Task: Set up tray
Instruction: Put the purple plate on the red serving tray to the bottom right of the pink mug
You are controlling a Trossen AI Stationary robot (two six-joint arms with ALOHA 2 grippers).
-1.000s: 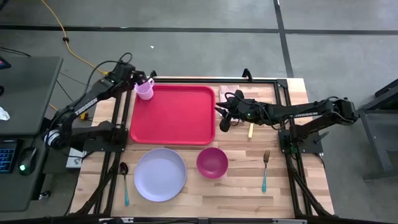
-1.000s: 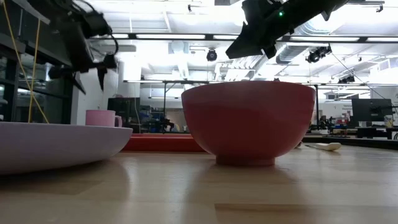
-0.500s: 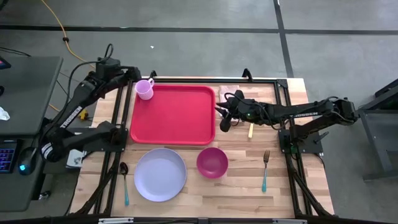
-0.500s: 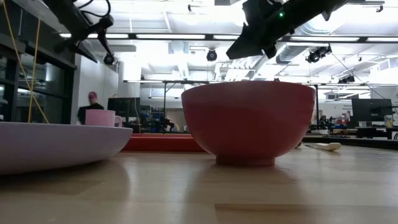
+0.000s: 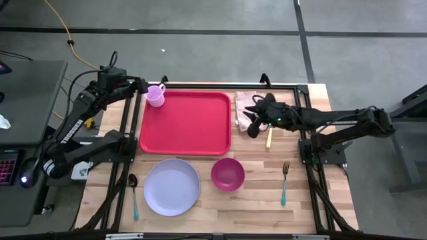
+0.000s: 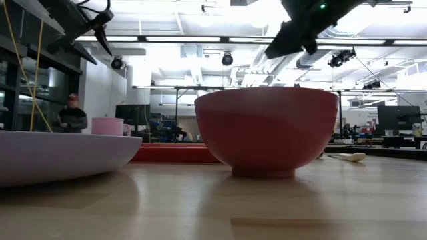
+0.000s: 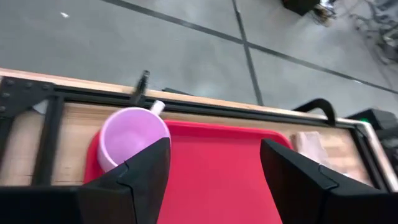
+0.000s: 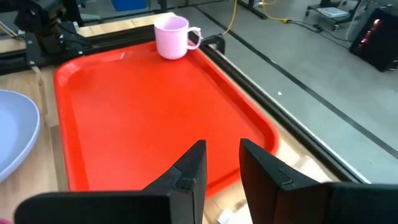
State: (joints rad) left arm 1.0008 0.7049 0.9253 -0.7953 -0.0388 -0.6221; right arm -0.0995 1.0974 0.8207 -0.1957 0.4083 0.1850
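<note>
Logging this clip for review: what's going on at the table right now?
A tray is being set up. The pink mug stands in the red tray's far left corner. The left tool hangs open just beside the mug, holding nothing. The right tool hovers off the tray's right edge, over the folded napkin, holding nothing visible. Lavender plate, magenta bowl, spoon and fork wait on the table.

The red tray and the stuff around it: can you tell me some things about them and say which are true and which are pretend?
1. The pink mug stands on a corner of the red tray. True.
2. The magenta bowl sits on the tray. False: it stands on the wooden table, beside the lavender plate.
3. The left gripper is open and holds nothing. True.
4. The fork lies in the plate. False: it lies on the table, past the bowl.
5. The plate has food on it. False: it is bare.
</note>
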